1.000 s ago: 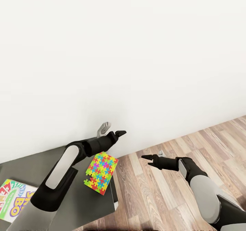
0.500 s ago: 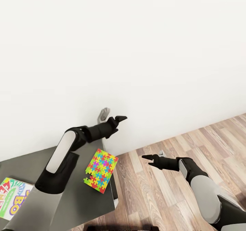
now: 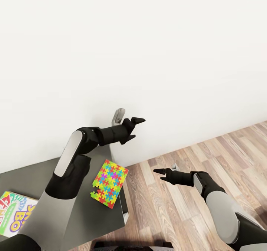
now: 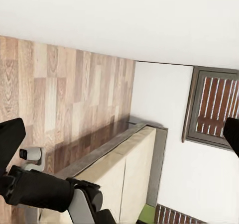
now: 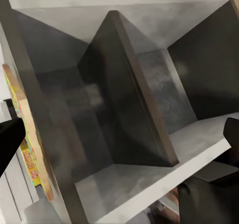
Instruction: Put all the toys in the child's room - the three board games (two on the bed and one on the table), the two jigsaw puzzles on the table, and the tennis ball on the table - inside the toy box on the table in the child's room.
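Note:
A jigsaw puzzle, a bright multicoloured sheet, lies flat on the dark-grey table right at its right edge. Its thin edge also shows in the right wrist view as the puzzle. The Skip-Bo board game lies on the table at the picture's lower left, partly cut off. My left gripper is open and empty, raised in front of the white wall well above the puzzle. My right gripper is open and empty over the wooden floor, to the right of the table edge.
A white wall stands close behind the table. Wooden floor spreads to the right. The right wrist view looks into the table's dark-grey open compartments. The left wrist view shows floor, a low wooden unit and a window.
My left arm has lifted up and to the right, away from the puzzle, which stays on the table. The right arm has held still. The view shifted slightly.

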Tool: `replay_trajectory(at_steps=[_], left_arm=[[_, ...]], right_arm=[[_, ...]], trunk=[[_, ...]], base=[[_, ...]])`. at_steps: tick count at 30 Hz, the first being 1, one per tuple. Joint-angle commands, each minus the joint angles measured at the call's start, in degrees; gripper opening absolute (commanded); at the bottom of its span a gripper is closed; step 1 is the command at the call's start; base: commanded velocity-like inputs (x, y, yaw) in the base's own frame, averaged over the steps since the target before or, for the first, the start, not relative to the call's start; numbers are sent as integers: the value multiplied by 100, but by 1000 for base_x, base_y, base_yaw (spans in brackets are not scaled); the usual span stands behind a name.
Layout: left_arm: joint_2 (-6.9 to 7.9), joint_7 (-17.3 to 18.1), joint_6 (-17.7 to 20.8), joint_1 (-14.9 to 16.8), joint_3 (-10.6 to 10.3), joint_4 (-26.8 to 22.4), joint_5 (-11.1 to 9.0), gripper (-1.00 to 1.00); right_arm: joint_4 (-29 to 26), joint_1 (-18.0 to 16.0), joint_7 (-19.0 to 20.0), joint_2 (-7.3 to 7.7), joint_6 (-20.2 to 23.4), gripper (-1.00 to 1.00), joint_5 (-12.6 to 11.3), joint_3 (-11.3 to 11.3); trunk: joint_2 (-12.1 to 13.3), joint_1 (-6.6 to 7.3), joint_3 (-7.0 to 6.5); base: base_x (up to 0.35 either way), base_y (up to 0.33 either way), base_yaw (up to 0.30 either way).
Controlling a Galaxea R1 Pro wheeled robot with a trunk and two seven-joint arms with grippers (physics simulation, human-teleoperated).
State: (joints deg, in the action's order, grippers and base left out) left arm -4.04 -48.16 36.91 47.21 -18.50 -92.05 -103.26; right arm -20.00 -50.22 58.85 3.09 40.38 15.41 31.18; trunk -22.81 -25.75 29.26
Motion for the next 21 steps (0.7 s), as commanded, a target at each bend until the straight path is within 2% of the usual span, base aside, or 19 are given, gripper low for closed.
replay_trajectory(at_steps=[1, 15, 21], left_arm=[[-29, -91, 5, 28, 7, -5, -85, 100], [-171, -233, 8, 117, -1, -5, -483, 100], [-180, -242, 7, 114, -7, -5, -525, 100]], right_arm=[[-4, -4, 36, -14, 32, 100, 59, 48], [-4, -3, 38, -61, 25, 100, 54, 49], [-8, -4, 38, -62, 21, 100, 48, 50]], trunk=[[-10, -3, 18], [-10, -3, 150], [-10, -3, 206]], base=[[0, 0, 0], [0, 0, 0], [0, 0, 0]])
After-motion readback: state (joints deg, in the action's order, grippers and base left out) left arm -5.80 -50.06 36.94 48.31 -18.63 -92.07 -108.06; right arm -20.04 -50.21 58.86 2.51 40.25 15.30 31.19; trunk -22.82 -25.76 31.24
